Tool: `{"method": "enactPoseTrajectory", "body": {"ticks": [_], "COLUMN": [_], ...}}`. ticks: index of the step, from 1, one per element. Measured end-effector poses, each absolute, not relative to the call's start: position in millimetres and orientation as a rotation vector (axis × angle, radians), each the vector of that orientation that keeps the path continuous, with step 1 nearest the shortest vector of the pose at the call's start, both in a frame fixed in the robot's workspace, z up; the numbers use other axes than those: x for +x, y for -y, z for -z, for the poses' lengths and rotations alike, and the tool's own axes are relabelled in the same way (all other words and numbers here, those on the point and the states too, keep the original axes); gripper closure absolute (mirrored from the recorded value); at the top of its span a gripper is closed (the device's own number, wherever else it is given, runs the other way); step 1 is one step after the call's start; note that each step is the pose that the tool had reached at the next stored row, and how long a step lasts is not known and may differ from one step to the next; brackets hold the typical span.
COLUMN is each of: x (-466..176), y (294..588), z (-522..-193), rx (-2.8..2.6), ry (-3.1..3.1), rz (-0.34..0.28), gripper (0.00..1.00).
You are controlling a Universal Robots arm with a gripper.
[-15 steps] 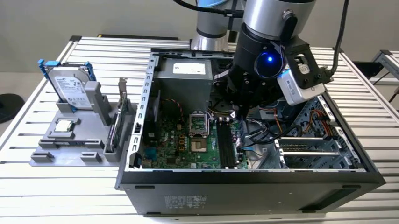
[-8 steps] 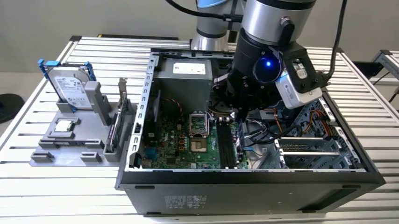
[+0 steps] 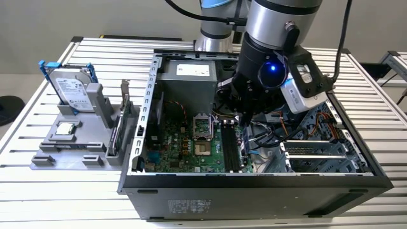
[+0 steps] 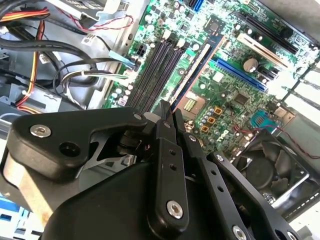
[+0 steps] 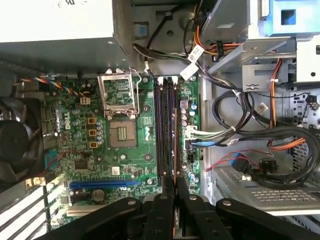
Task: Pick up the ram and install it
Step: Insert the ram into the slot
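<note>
On the slatted table [image 3: 95, 52], inside the open computer [image 3: 254, 193], my gripper [image 5: 174, 184] clamps the ram [image 5: 174, 145] over the slots [image 5: 161, 130], apparently not seated yet.

No legible print — labels on the hard drive [image 3: 71, 90] and power supply [image 3: 186, 85] are unreadable.

Exterior view high and angled down over open case [image 3: 254, 193] and arm [image 3: 279, 21], mid-range, both wrist views close above motherboard [image 5: 125, 155], looking past gripper [image 5: 170, 184], from differing angles, sharing memory slots [image 5: 161, 130] and ram [image 5: 175, 142] edge
</note>
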State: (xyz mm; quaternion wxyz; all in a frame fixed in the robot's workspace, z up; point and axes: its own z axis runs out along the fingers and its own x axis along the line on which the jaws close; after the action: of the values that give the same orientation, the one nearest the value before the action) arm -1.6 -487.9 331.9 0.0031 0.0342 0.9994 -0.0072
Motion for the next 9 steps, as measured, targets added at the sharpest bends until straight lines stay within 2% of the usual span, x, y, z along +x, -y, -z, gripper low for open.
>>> {"method": "enactPoseTrajectory", "body": {"ticks": [9], "x": [-0.1], "y": [487.1], "z": [-326.3], "rx": [0.108], "ry": [-3.134], "rz": [0.023], "gripper": [1.00]}}
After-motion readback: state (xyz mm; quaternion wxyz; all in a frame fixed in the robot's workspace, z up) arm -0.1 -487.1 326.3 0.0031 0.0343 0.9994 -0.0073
